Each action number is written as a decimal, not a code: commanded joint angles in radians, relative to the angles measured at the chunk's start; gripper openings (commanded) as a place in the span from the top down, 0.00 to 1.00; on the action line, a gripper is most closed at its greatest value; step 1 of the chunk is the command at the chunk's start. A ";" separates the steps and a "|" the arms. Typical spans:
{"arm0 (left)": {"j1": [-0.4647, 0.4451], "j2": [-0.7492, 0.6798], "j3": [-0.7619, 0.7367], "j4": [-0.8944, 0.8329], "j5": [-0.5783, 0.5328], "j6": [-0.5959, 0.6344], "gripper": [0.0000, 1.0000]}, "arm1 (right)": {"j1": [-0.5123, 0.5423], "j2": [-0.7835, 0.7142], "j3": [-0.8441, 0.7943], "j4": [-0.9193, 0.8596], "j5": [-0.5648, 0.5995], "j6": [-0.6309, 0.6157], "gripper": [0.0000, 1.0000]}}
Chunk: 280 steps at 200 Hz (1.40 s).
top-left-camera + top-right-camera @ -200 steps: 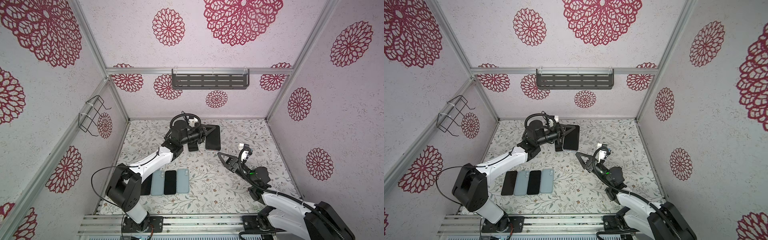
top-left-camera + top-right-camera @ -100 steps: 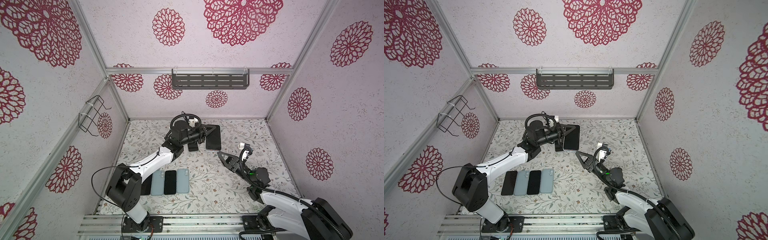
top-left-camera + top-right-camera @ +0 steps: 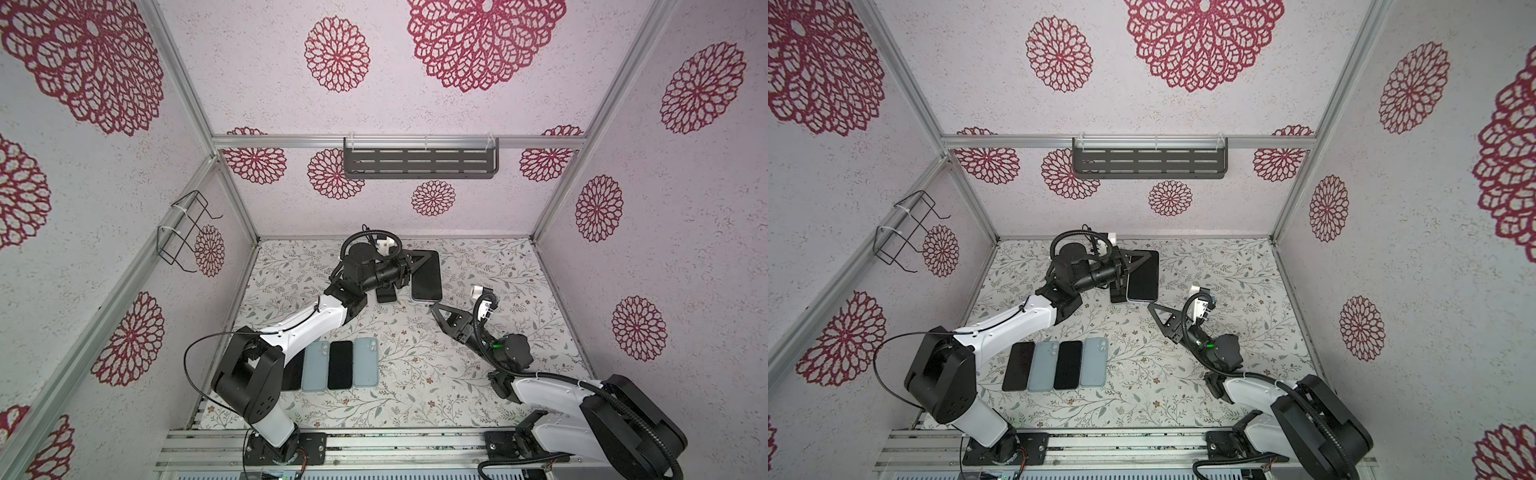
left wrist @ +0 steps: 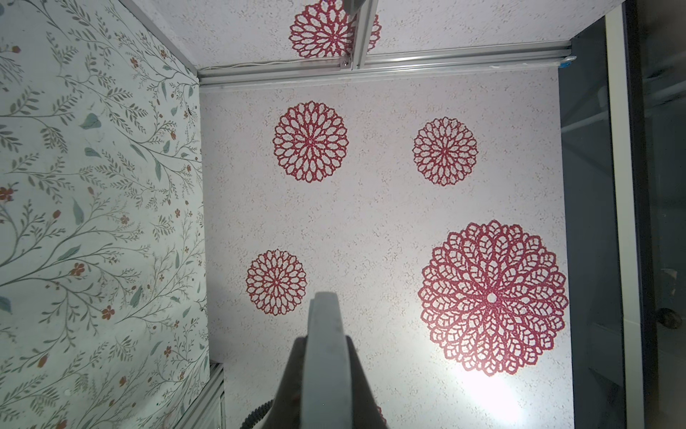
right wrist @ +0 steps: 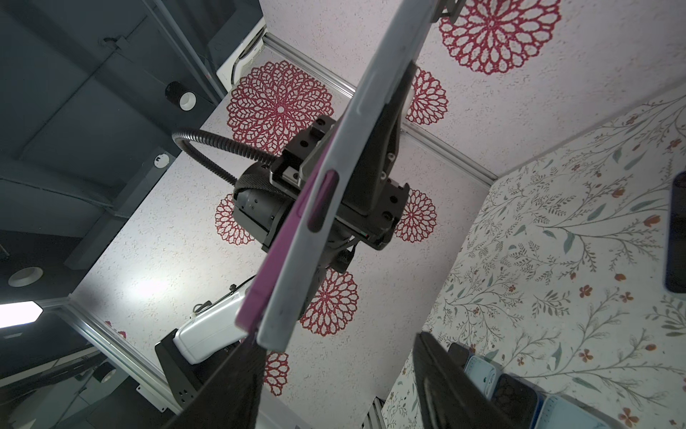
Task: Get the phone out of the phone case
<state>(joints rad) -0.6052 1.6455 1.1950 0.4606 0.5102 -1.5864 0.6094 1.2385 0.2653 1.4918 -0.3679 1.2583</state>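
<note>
In both top views the left end effector (image 3: 417, 266) (image 3: 1134, 266) is clamped on one long side of the phone case (image 3: 426, 298) (image 3: 1142, 299). The case's pale rim frames the phone (image 3: 427, 272) (image 3: 1144, 274) seated in it, dark screen up. The right end effector (image 3: 441, 312) (image 3: 1158, 314) stands with jaws apart just short of the case's near end, gripping nothing. A dark flat thing (image 3: 385, 296) (image 3: 1118, 296), partly hidden, lies on the tabletop (image 3: 415, 374) (image 3: 1142, 395) just beside the left end effector. Well apart from both end effectors lies a row of four slabs (image 3: 340, 365) (image 3: 1070, 365), dark and pale blue by turns.

In the left wrist view the grey case edge (image 4: 323, 327) is pinched between the dark fingers (image 4: 293, 371).

In the right wrist view the case (image 5: 297, 282) runs edge-on from the right end effector (image 5: 337, 341) toward the left one (image 5: 371, 178) gripping it. A purple band (image 5: 273, 267) lies along the grey-white. The near corner sits at one right finger (image 5: 237, 386); whether they touch cannot be told.
</note>
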 commanded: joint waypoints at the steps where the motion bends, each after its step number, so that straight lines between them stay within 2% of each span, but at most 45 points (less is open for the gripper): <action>1: -0.030 -0.010 0.002 0.079 0.037 -0.013 1.00 | -0.009 0.036 0.043 0.095 0.030 0.037 0.35; 41: -0.043 -0.012 0.000 0.089 0.039 -0.018 1.00 | -0.023 0.114 0.049 0.193 0.034 0.097 0.38; 65: -0.045 -0.015 -0.022 0.093 0.036 -0.018 1.00 | -0.023 0.107 0.061 0.193 0.035 0.100 0.44; 77: -0.044 -0.015 -0.038 0.097 0.031 -0.019 1.00 | -0.025 0.096 0.065 0.181 0.032 0.100 0.51; 131: -0.042 0.017 -0.073 0.119 0.001 -0.025 1.00 | -0.022 0.082 0.043 0.177 0.014 0.144 0.98; 146: -0.042 0.026 -0.072 0.097 -0.008 -0.004 1.00 | -0.022 0.064 0.028 0.152 0.010 0.147 1.00; 152: -0.042 0.029 -0.071 0.080 -0.012 0.011 0.84 | -0.022 0.049 0.021 0.127 0.009 0.141 1.00; 159: -0.042 0.030 -0.072 0.059 -0.014 0.028 0.72 | -0.022 0.026 0.013 0.082 0.010 0.127 1.00; 186: -0.038 0.004 -0.089 -0.028 -0.052 0.127 0.47 | -0.020 -0.138 0.000 -0.266 0.034 0.009 1.00; 205: -0.037 -0.024 -0.081 -0.141 -0.090 0.239 0.39 | -0.017 -0.265 0.000 -0.504 0.073 -0.074 1.00; 227: -0.043 -0.041 -0.064 -0.244 -0.122 0.348 0.33 | -0.017 -0.361 -0.009 -0.667 0.104 -0.110 1.00; 247: -0.046 -0.060 -0.058 -0.357 -0.166 0.455 0.25 | -0.017 -0.400 -0.026 -0.751 0.125 -0.108 1.00; 280: -0.058 -0.127 -0.071 -0.465 -0.247 0.604 0.20 | -0.017 -0.421 -0.063 -0.797 0.136 -0.083 1.00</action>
<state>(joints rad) -0.6415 1.5944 1.1179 0.1200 0.3428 -1.1679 0.5900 0.8425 0.2047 0.7422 -0.2646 1.1957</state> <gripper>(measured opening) 0.793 0.116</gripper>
